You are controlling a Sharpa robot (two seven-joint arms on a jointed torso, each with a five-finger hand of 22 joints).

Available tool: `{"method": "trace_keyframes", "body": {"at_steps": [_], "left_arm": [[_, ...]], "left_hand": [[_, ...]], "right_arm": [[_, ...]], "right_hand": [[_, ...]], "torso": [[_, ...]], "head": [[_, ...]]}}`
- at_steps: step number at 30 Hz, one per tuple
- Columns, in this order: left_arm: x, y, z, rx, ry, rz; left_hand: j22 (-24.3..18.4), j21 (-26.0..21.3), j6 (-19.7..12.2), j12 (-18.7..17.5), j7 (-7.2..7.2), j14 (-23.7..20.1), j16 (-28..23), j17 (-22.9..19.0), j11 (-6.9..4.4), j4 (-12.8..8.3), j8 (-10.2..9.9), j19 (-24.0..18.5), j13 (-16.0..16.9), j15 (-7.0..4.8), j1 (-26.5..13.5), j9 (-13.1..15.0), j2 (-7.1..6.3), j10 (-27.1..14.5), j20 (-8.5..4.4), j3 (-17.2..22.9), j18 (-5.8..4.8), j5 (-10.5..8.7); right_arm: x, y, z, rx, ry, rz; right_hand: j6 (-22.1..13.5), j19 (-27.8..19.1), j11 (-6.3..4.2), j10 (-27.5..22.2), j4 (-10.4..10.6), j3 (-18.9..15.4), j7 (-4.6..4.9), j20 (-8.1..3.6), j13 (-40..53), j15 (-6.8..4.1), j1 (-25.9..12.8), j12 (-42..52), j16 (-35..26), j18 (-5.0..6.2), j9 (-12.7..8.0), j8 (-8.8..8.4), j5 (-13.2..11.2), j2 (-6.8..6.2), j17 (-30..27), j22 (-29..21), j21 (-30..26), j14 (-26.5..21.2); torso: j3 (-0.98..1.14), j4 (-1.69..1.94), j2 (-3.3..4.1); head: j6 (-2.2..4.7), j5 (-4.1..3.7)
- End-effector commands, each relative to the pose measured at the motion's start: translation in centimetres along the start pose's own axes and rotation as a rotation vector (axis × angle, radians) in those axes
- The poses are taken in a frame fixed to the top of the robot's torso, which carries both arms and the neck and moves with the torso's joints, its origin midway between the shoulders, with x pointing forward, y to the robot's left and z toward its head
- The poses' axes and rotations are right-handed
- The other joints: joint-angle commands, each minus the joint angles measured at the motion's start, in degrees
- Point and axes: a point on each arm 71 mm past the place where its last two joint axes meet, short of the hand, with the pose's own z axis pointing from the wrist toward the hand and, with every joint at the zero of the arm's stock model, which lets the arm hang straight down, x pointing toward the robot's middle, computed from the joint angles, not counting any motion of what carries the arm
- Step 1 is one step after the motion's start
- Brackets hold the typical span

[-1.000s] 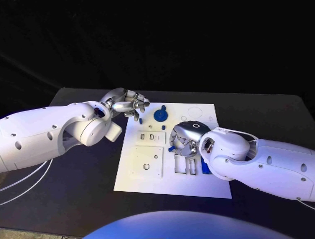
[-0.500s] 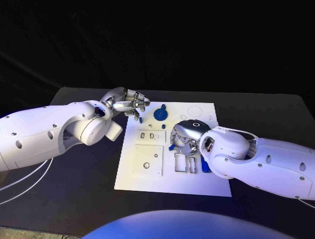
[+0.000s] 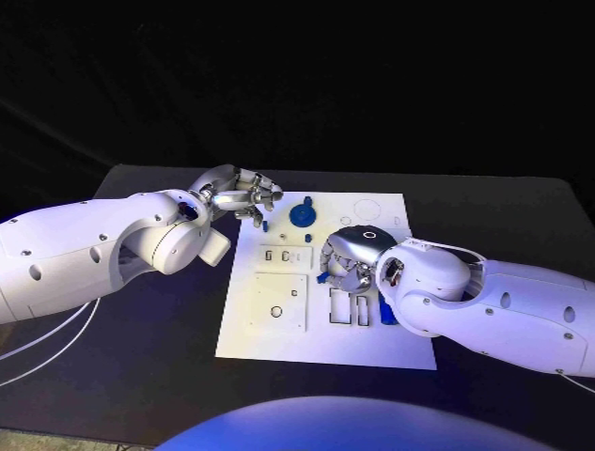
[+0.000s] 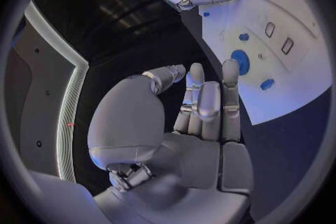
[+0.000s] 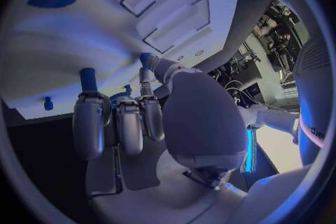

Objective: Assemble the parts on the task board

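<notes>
Head view: right silver hand point(image 3: 348, 263) sits knuckles-up over the white task board point(image 3: 379, 348) middle, fingers curled down at a small blue part point(image 3: 325, 278); whether it's pinched, cannot tell. Since a second ago it edged slightly toward the slots point(image 3: 350, 308), so placement looks underway. Left silver hand point(image 3: 243, 197) unchanged, loosely spread and holding nothing, at the board's far-left corner beside the round blue disc point(image 3: 302, 216).
</notes>
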Motion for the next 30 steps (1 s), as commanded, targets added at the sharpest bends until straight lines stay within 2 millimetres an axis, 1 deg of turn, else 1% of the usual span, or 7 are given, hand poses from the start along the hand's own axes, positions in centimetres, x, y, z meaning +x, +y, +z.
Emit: {"method": "trace_keyframes", "body": {"at_steps": [1, 4, 9, 15, 24, 27, 30], "left_arm": [[0.1, -0.1, 0.0, 0.002, 0.006, -0.006], [0.1, -0.1, 0.1, 0.002, 0.006, -0.006], [0.1, -0.1, 0.1, 0.002, 0.006, -0.006], [0.1, -0.1, 0.1, 0.003, 0.006, -0.005], [0.2, -0.1, 0.1, 0.006, 0.014, -0.005], [0.3, -0.1, 0.1, 0.010, 0.023, 0.004], [0.4, -0.1, 0.1, 0.015, 0.036, 0.019]], "left_hand": [[0.0, -0.3, 0.0, -0.4, 0.56, -0.3, -0.1, 0.0, 0.00, -0.3, 0.2, 0.1, -0.1, 0.20, 0.5, -0.1, 0.07, -0.5, 0.05, 0.1, 0.89, 0.36], [0.0, -0.3, 0.0, -0.4, 0.56, -0.3, -0.1, 0.0, 0.00, -0.3, 0.2, 0.1, -0.1, 0.20, 0.5, -0.1, 0.07, -0.5, 0.05, 0.1, 0.89, 0.36], [0.0, -0.3, 0.0, -0.4, 0.56, -0.3, -0.1, 0.0, 0.00, -0.3, 0.2, 0.1, -0.1, 0.20, 0.5, -0.1, 0.07, -0.5, 0.05, 0.1, 0.89, 0.36], [0.0, -0.4, 0.0, -0.4, 0.56, -0.3, -0.1, 0.0, 0.01, -0.4, 0.2, 0.1, -0.2, 0.21, 0.6, -0.1, 0.10, -0.6, 0.05, 0.1, 0.90, 0.41], [0.0, -0.4, 0.1, -0.4, 0.54, -0.3, -0.1, -0.1, -0.01, -0.6, 0.3, 0.1, -0.3, 0.20, 0.8, -0.2, 0.10, -0.6, 0.05, 0.1, 0.90, 0.47], [-0.1, -0.6, 0.4, -0.4, 0.51, -0.3, -0.1, -0.2, -0.01, -0.7, 0.4, 0.1, -0.4, 0.20, 1.0, -0.2, 0.15, -0.6, 0.05, 0.0, 0.93, 0.48], [-0.1, -0.8, 1.2, -0.4, 0.39, -0.4, -0.2, -0.3, -0.07, -0.8, 0.2, 0.1, -0.8, 0.17, 1.2, -1.0, 0.31, -0.7, 0.03, 0.1, 0.96, 0.42]], "right_arm": [[0.6, -0.5, 0.0, 0.019, 0.025, -0.004], [0.6, -0.6, 0.0, 0.024, 0.011, 0.001], [0.3, -0.7, -0.1, 0.027, -0.023, 0.018], [-0.1, -0.6, -0.6, 0.023, -0.053, 0.055], [-1.4, -0.5, -0.8, 0.023, -0.076, 0.053], [-1.7, -0.6, -0.7, 0.027, -0.080, 0.047], [-2.0, -0.6, -0.7, 0.031, -0.086, 0.043]], "right_hand": [[0.6, 1.5, -0.48, 1.3, -0.1, 0.4, -0.08, -0.47, 9.0, -0.51, -0.7, 0.3, 0.2, 0.12, 0.2, 0.49, -0.3, 0.08, 15.1, 11.6, 0.0, 6.1], [1.4, 1.6, -0.93, 1.4, -0.2, 0.4, -0.58, -0.68, 9.1, -0.76, -1.6, 0.4, 0.2, 0.10, 0.7, 1.06, -0.1, -0.03, 15.1, 11.6, 0.1, 6.1], [1.7, 1.8, -1.29, 1.8, -0.1, 0.5, -0.96, -0.94, 9.5, -1.02, -2.6, 0.8, 0.2, 0.01, 1.1, 1.36, 1.2, -0.11, 15.1, 11.8, 0.4, 6.1], [1.8, 1.9, -1.46, 2.1, -0.4, 0.8, -1.12, -1.10, 9.9, -1.18, -2.8, 1.1, 0.2, -0.05, 1.4, 1.57, 2.2, -0.06, 15.1, 11.9, 0.7, 6.1], [2.0, 2.0, -1.52, 2.2, -0.5, 0.8, -1.20, -1.15, 10.1, -1.23, -2.9, 1.2, 0.2, -0.07, 1.6, 1.73, 2.4, -0.10, 15.1, 12.0, 0.7, 6.1], [2.0, 2.0, -1.54, 2.2, -0.5, 0.8, -1.23, -1.16, 10.0, -1.24, -3.0, 1.1, 0.2, -0.08, 1.6, 1.77, 2.4, -0.12, 15.1, 12.0, 0.8, 6.1], [2.0, 2.0, -1.54, 2.2, -0.5, 0.8, -1.23, -1.16, 10.0, -1.24, -3.0, 1.1, 0.2, -0.08, 1.6, 1.77, 2.4, -0.12, 15.1, 12.0, 0.8, 6.1]], "torso": [[-0.01, 0.01, -0.01], [-0.02, 0.01, -0.02], [0.02, -0.01, -0.02], [-0.03, -0.04, -0.09], [-0.05, -0.02, -0.13], [-0.02, 0.02, -0.09], [-0.03, 0.03, -0.08]], "head": [[0.00, -0.03], [0.00, -0.03], [0.05, -0.03], [0.20, -0.06], [0.66, -0.19], [0.78, -0.22], [0.88, -0.23]]}}
